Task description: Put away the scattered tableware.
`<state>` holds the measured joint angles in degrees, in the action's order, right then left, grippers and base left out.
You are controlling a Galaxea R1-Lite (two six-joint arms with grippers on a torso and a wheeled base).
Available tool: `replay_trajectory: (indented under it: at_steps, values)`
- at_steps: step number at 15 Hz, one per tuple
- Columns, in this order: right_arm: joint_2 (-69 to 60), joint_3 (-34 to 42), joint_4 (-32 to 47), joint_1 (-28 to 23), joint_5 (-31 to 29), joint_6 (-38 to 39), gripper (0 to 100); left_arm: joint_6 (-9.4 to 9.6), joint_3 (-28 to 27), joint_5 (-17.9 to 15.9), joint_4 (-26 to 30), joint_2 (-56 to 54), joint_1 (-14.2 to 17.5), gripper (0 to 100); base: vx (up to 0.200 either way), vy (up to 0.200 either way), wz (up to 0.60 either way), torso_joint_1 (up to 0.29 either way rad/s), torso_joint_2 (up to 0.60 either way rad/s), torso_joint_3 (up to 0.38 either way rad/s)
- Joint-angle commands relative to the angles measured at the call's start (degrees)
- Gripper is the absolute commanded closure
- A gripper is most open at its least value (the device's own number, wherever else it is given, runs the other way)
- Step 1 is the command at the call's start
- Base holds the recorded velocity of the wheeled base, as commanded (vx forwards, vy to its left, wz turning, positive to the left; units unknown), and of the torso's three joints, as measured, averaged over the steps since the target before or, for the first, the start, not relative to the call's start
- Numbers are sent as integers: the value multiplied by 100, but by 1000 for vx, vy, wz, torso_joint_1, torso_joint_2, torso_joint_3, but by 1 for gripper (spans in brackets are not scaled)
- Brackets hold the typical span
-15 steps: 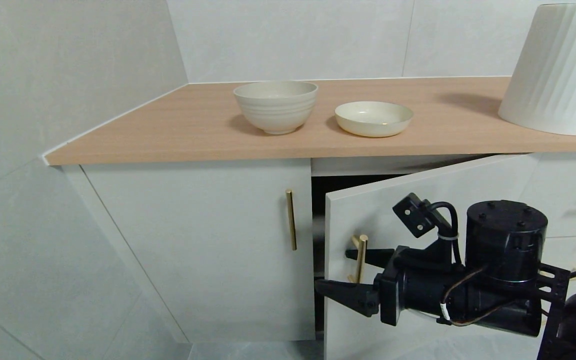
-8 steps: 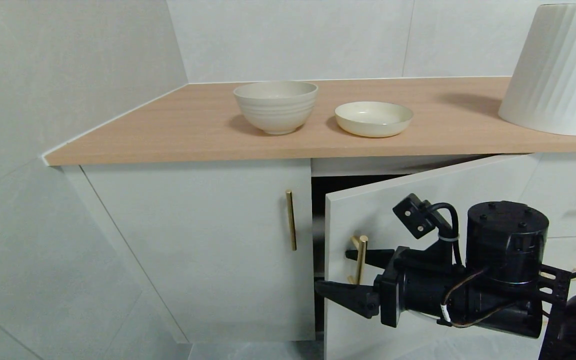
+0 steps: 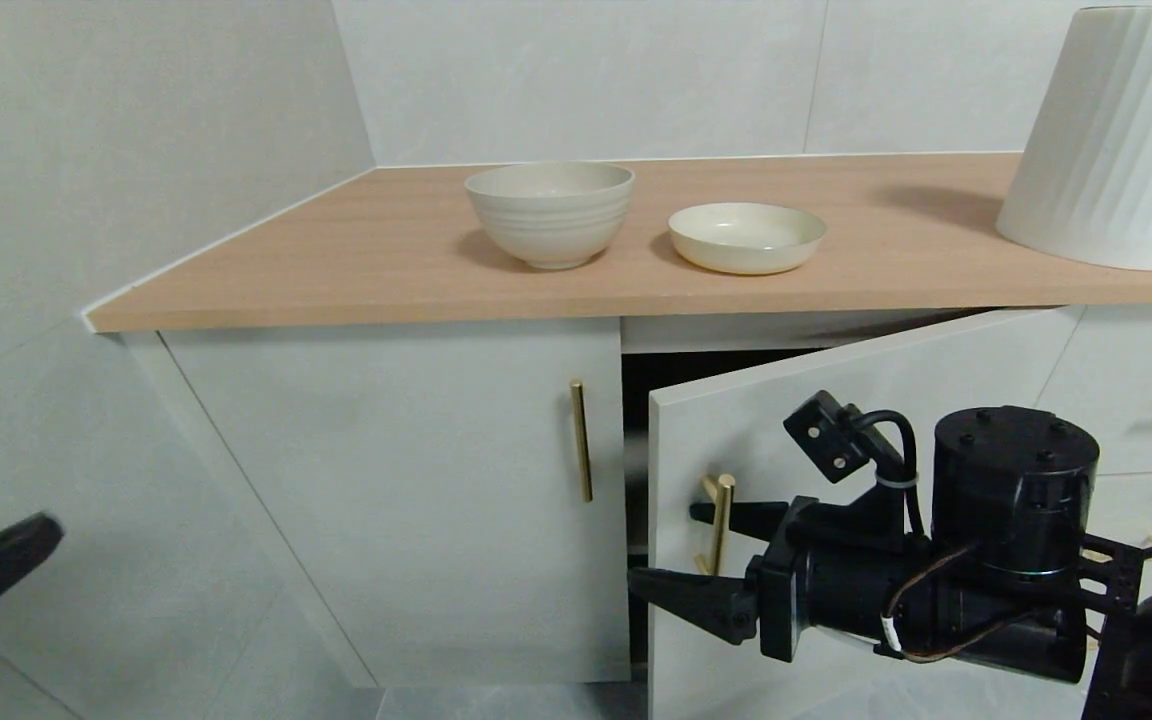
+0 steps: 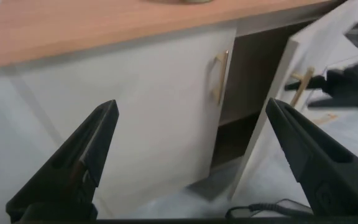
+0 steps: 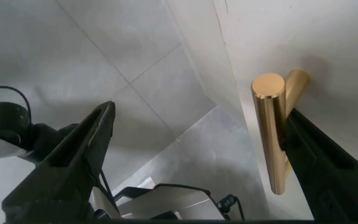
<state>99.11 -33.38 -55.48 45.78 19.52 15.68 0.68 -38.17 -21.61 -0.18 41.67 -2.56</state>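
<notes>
Open left hand (image 3: 3,488) is newly entering at lower left, open right hand (image 3: 666,546) straddling the brass handle (image 3: 720,520) of the ajar white cabinet door (image 3: 836,375), while beige ribbed bowl (image 3: 549,213) and cream shallow dish (image 3: 747,237) are awaiting storage on the upper-centre wooden tabletop (image 3: 386,260).

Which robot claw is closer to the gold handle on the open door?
Right. The right gripper sits open around the handle; the left gripper hangs far off to the left.

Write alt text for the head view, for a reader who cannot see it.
The right gripper, open, straddles the gold handle of an ajar white cabinet door. On the wooden countertop above sit a deep bowl and a shallow dish, apart, with a ribbed white container farther right.
</notes>
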Motion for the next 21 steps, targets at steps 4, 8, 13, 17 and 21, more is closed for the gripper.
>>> replay_trajectory:
  at_steps: [4, 8, 13, 17, 21]
  values:
    - [-6, -11, 2, 19, 26, 6, 0, -815, 240, -185, -1151, 2513, -1291, 0, 0, 0, 0, 0, 0, 0]
    - [47, 7, 2, 19, 35, 6, 0, -1378, 785, -176, -2425, 3603, -1862, 0, 0, 0, 0, 0, 0, 0]
    - [38, 24, 2, 19, 35, 6, 0, -1369, 1145, -115, -3155, 4095, -2223, 0, 0, 0, 0, 0, 0, 0]
    - [56, 33, 2, 19, 35, 6, 0, -1378, 1154, 52, -3163, 4121, -2425, 100, 0, 0, 0, 0, 0, 0]
    - [47, 42, 2, 37, 26, 6, 0, -1378, 1119, 43, -3515, 4227, -2416, 100, 0, 0, 0, 0, 0, 0]
